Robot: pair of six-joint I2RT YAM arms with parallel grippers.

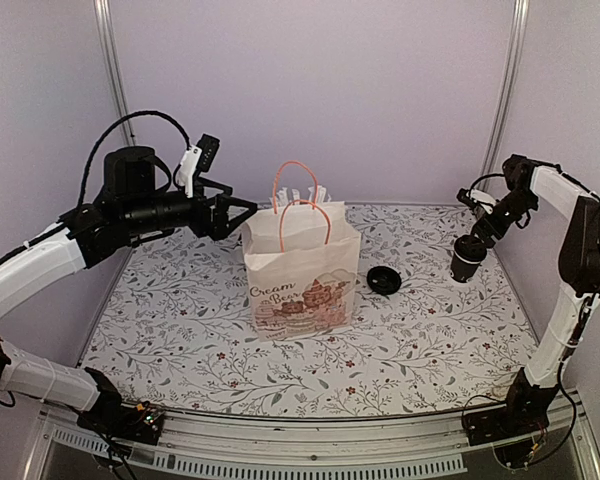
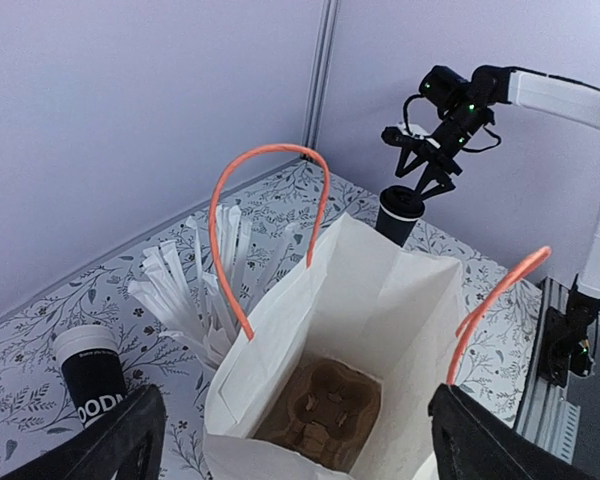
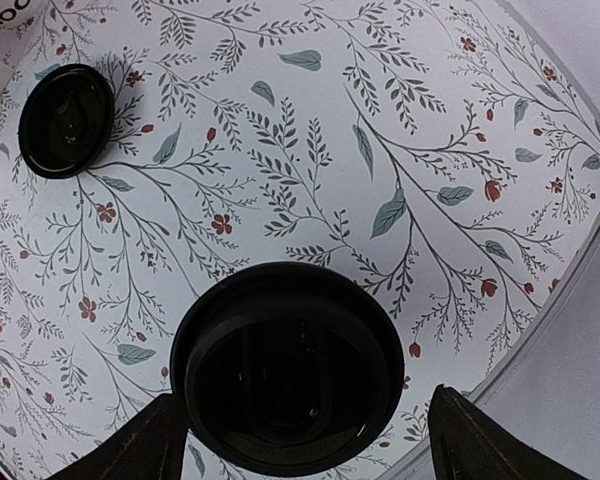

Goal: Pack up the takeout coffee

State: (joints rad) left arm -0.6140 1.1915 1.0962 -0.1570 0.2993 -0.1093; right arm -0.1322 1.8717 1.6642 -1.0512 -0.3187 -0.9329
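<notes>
- One takeout coffee (image 1: 468, 258) in top view, upright at far right of surface (image 1: 180, 340), long axis vertical, directly under right tool (image 1: 477, 236); jaws apart, not clamped on it.
- One paper bag (image 1: 300, 275) mid-surface, mouth up, two orange handles (image 1: 298, 185); one loose black lid (image 1: 384, 280) lying flat between bag and coffee.
- Left tool (image 1: 242, 212) at bag's upper left edge, spread, holding nothing, well apart from coffee. Right arm clearly nearer.
- Left wrist view: obliquely into bag mouth; one cardboard carrier (image 2: 325, 410) at bottom, no cup seen in it. Own fingers (image 2: 120, 440) wide apart, one either side of bag.
- Same view: one bunch of white wrapped sticks (image 2: 185, 295) behind bag, too many to count; one dark white-rimmed cup (image 2: 88, 375) beside them; coffee visible past bag under right tool.
- Right wrist view: down onto coffee's round black top, sitting between both fingers, neither visibly touching. Loose lid up-left on surface, apart from coffee.
- Judgement: short drop and close on coffee probably next, then carry left to bag; tipping risk if gripped too near the top.
</notes>
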